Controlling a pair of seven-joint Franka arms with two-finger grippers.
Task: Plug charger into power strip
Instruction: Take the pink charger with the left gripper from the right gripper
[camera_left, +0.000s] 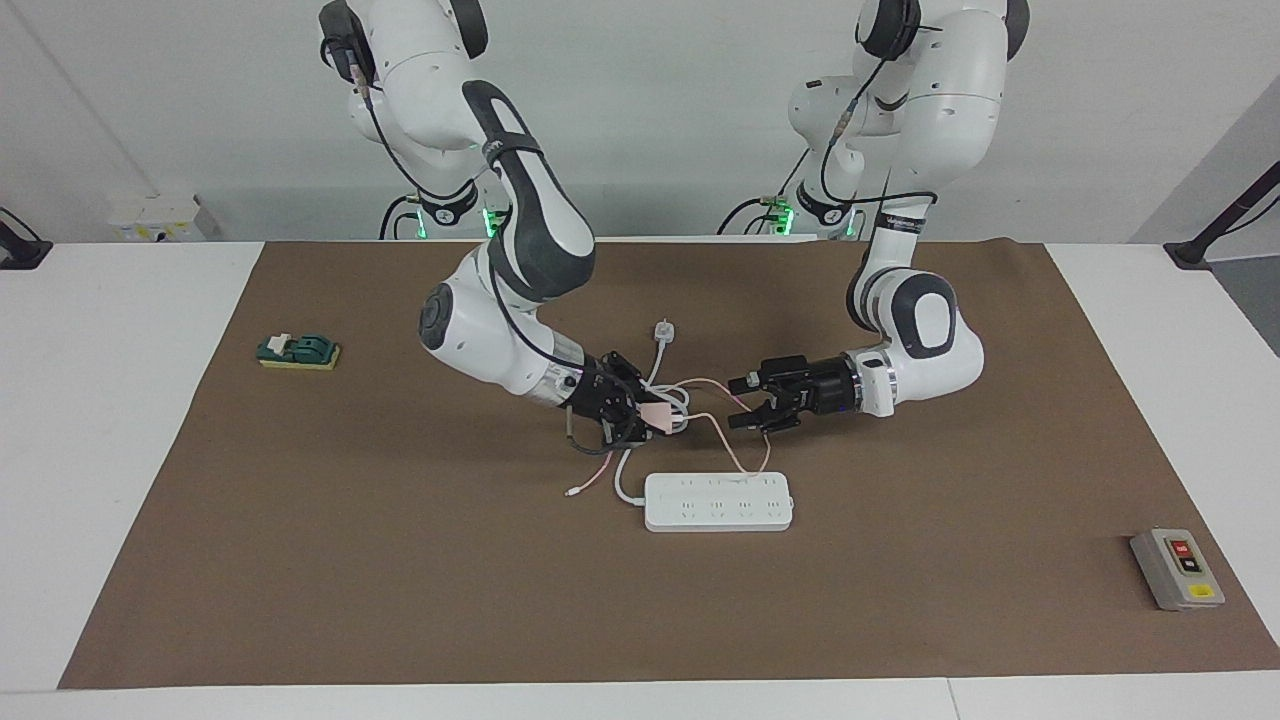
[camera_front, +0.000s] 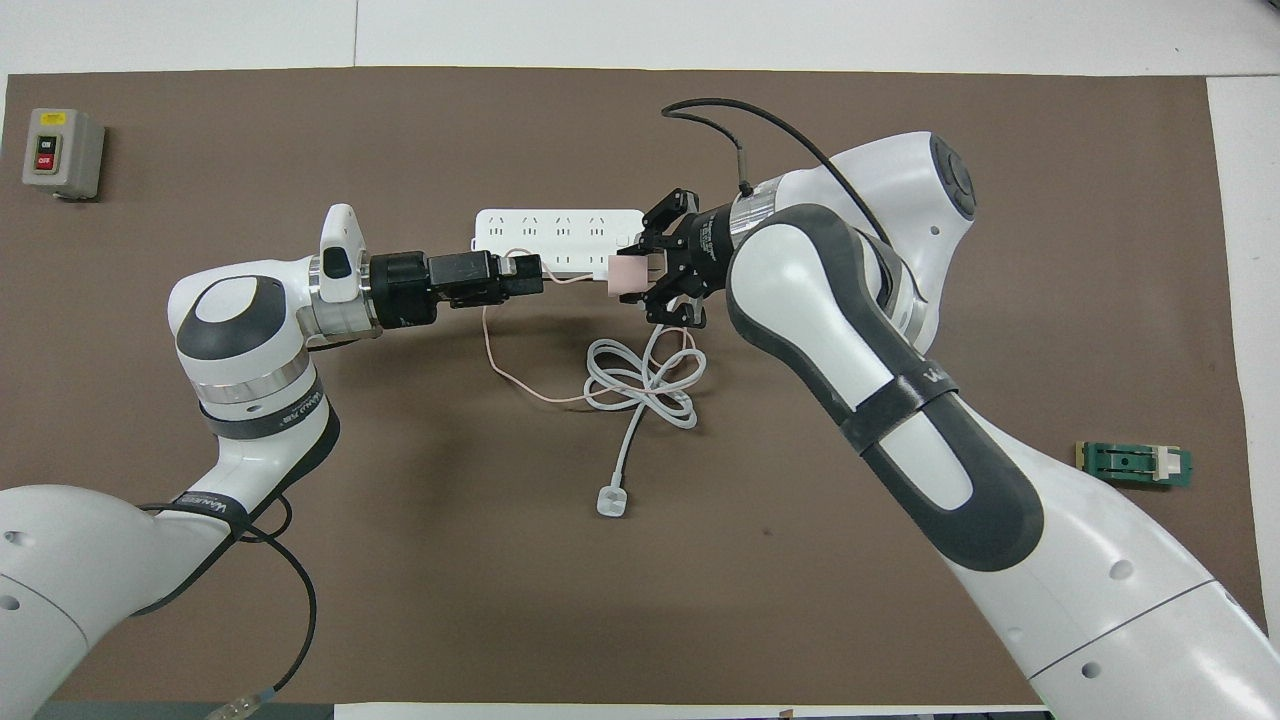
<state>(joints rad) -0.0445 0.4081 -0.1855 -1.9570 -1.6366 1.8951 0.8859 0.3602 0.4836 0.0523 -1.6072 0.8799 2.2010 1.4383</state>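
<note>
Closest to the robots, the thick cord's white plug (camera_left: 662, 332) is found lying flat on the brown mat (camera_left: 400, 550), well short of both grippers. Off toward the right arm's end of the table, a small green block (camera_left: 298, 351) is parked well apart from that arm's gripper.

Next out, the white cord (camera_front: 640, 385) is seen bunched in a loose coil, and the right gripper (camera_left: 650, 413) is held low over its edge. The charger (camera_left: 655, 415) is pinched between that gripper's fingers, so it's up off the mat, with the pink cube sticking out toward the other gripper. Which way the prongs are pointed can't be made out, tbh. The thin pink cable (camera_front: 500, 360) is trailed from the cube down across the mat in a slack loop that is passed under the left gripper.

The left gripper (camera_left: 738, 400) is held facing the charger, close to it but not touching, with its fingers spread apart and nothing between them.

A bit farther out, the power strip (camera_left: 718, 502) is laid flat on the mat, sockets up, just beside the spot under the two grippers and touched by neither. Nothing is plugged into it yet.

Farthest out, toward the left arm's end, a grey button box (camera_left: 1178, 568) is set well apart from the left gripper.
</note>
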